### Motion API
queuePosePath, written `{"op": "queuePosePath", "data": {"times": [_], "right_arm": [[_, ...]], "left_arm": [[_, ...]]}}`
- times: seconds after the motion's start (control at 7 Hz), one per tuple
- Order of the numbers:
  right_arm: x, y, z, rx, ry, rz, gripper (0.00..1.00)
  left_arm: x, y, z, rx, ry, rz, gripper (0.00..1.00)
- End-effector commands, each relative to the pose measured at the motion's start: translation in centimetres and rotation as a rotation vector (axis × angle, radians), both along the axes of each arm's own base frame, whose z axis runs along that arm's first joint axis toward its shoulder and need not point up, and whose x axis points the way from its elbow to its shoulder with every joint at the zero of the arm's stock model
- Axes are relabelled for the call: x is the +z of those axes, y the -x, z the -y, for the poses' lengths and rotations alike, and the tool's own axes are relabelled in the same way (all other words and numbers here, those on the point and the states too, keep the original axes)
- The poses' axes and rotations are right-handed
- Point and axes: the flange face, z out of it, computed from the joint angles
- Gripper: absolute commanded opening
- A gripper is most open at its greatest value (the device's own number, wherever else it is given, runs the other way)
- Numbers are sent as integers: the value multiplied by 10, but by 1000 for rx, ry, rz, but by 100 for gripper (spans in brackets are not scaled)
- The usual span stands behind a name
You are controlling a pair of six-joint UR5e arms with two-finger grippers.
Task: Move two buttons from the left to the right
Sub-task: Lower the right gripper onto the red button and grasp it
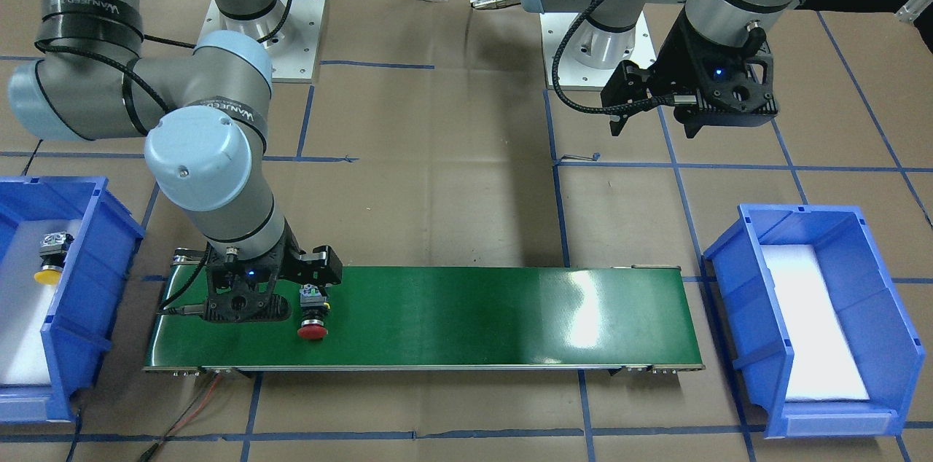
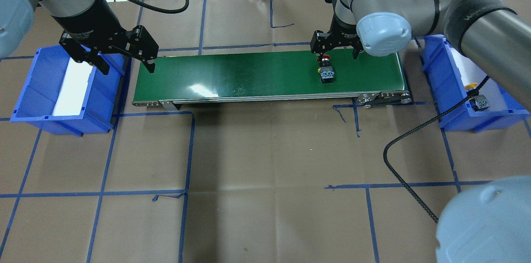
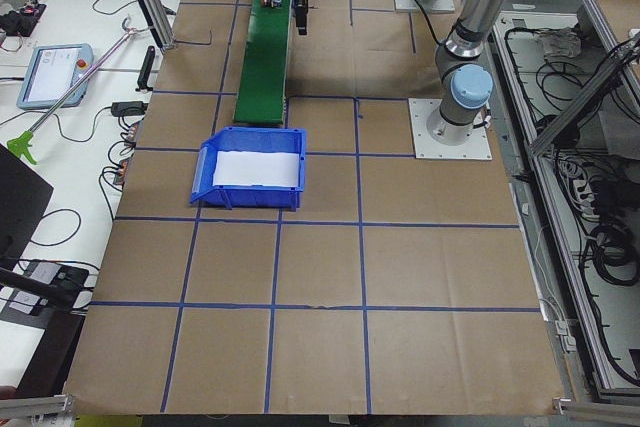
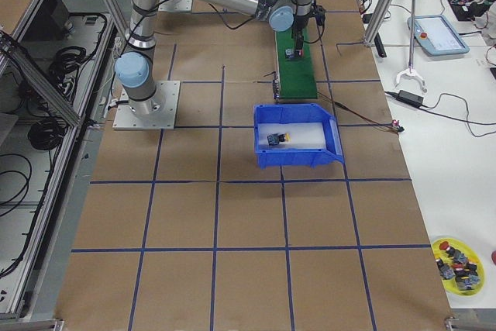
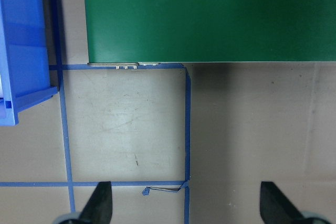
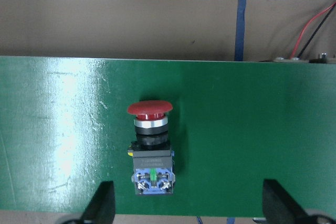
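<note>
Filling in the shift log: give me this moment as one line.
red button: lying on belt, right end | right gripper: open, above it | yellow button: in right bin | left gripper: open, empty

Belt [image 1: 474,316]: bare green ran from the red button [image 1: 313,323] to the left-bin end, with room to pass.
Red button: lay on its side near the belt's right end, with belt showing on both flanks.
Right gripper [image 6: 190,205]: hung over the button, fingers spread wide, a gap on each side.
Right arm [image 1: 204,163]: hung over the belt's right end and blocked the way in from above.
Right bin [image 2: 439,88]: yellow button [image 2: 471,86] lay on the pad; cable [image 2: 415,130] crossed the front wall.
Left gripper [image 2: 126,66]: spread wide, raised by the belt's left end, touching nothing.
Left bin [image 2: 29,88]: white pad exposed, top open.
</note>
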Motion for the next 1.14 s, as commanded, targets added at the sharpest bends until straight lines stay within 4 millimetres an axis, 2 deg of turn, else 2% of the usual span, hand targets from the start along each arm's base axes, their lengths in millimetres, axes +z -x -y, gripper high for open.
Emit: {"op": "queuePosePath", "data": {"times": [0.0, 0.29, 0.43, 0.57, 0.71, 0.86, 1.0], "right_arm": [[-38, 1, 4, -2, -60, -6, 99], [-62, 1, 9, 12, -56, -7, 98], [-67, 1, 11, 13, -51, -6, 88], [-62, 2, 12, 13, -43, -7, 48], [-58, 6, 11, 9, -49, -12, 21], [-56, 7, 9, 10, -53, -14, 8], [-47, 9, 6, 9, -74, -20, 4]], "left_arm": [[0, 0, 0, 0, 0, 0, 100], [0, 0, 0, 0, 2, 0, 100], [0, 0, 0, 0, 2, 0, 100], [0, 0, 0, 0, 2, 0, 100], [0, 0, 0, 0, 2, 0, 100], [0, 0, 0, 0, 2, 0, 100], [0, 0, 0, 0, 2, 0, 100]]}}
